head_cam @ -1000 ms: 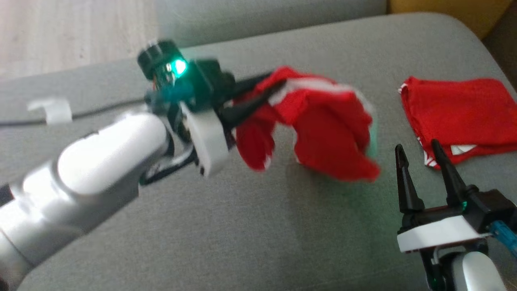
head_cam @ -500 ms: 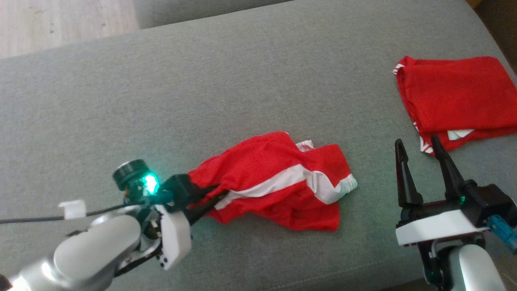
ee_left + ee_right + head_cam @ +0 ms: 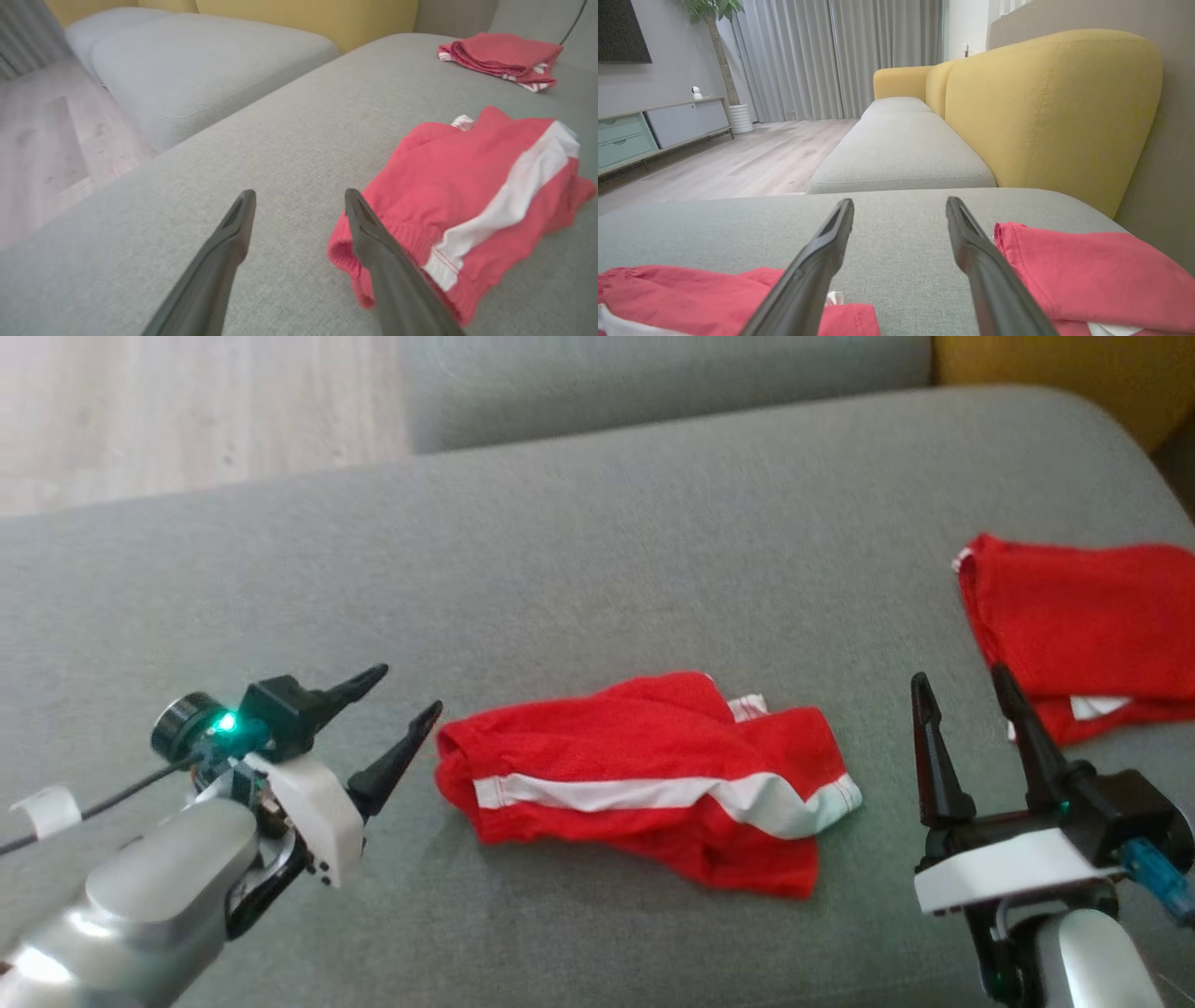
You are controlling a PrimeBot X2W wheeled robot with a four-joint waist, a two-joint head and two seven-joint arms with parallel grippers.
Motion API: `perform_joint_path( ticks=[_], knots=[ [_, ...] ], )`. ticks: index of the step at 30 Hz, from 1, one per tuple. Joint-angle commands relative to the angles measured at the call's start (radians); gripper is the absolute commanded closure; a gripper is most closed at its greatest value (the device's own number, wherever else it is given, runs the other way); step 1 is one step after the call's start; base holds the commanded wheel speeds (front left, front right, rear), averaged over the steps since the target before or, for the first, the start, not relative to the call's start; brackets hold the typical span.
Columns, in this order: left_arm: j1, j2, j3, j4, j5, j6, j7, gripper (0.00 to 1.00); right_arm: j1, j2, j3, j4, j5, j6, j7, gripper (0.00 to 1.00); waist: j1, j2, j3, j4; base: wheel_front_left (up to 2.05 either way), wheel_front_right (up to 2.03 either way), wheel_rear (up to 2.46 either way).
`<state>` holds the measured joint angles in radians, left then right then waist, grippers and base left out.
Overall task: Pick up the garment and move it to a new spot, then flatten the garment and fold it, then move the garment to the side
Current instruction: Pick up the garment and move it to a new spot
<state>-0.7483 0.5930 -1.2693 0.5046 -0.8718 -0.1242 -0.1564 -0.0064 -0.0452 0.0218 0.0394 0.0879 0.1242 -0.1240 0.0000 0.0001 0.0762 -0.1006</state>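
left tool (image 3: 410, 687): wide, empty, just beside garment (image 3: 644, 775) | right tool (image 3: 960, 675): wide, empty | garment: crumpled, middle of sofa cushion (image 3: 560, 569), nearer front edge | folded red cloth (image 3: 1074, 616): right edge

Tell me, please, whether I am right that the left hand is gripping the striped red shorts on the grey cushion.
Not quite: the head view shows the left hand open beside the striped red shorts, gripping nothing. The shorts do lie on the grey cushion.
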Motion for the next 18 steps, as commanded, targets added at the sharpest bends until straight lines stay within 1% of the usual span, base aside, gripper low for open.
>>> perform_joint_path(
  ticks=[1,5,9,14,18],
  knots=[
    [-0.017,0.020,0.053,0.010,-0.010,0.018,-0.020,0.00,-0.005,-0.005,0.021,-0.032,-0.003,0.007,0.001,0.00,0.0000,-0.0001,-0.044,0.031,0.00,0.00,0.00],
    [0.020,0.000,0.102,0.042,-0.057,0.079,-0.055,0.00,0.017,-0.005,0.014,-0.033,-0.002,0.007,0.008,0.00,0.0000,-0.0001,-0.090,0.063,0.00,0.00,0.00],
    [0.072,-0.021,0.168,0.014,-0.111,0.157,-0.084,0.00,0.039,-0.005,0.003,-0.033,0.001,0.007,0.009,0.00,0.0000,-0.0001,-0.124,0.099,0.00,0.00,0.00],
    [0.181,-0.032,0.258,-0.090,-0.151,0.258,-0.103,0.00,0.067,-0.005,-0.003,-0.029,0.007,0.007,0.006,0.00,0.0000,-0.0001,-0.155,0.134,0.00,0.00,0.00],
    [0.295,-0.042,0.348,-0.206,-0.128,0.327,-0.105,0.00,0.086,-0.005,0.003,-0.027,0.008,0.007,0.003,0.00,0.0000,-0.0001,-0.165,0.151,0.00,0.00,0.00]
  ],
)
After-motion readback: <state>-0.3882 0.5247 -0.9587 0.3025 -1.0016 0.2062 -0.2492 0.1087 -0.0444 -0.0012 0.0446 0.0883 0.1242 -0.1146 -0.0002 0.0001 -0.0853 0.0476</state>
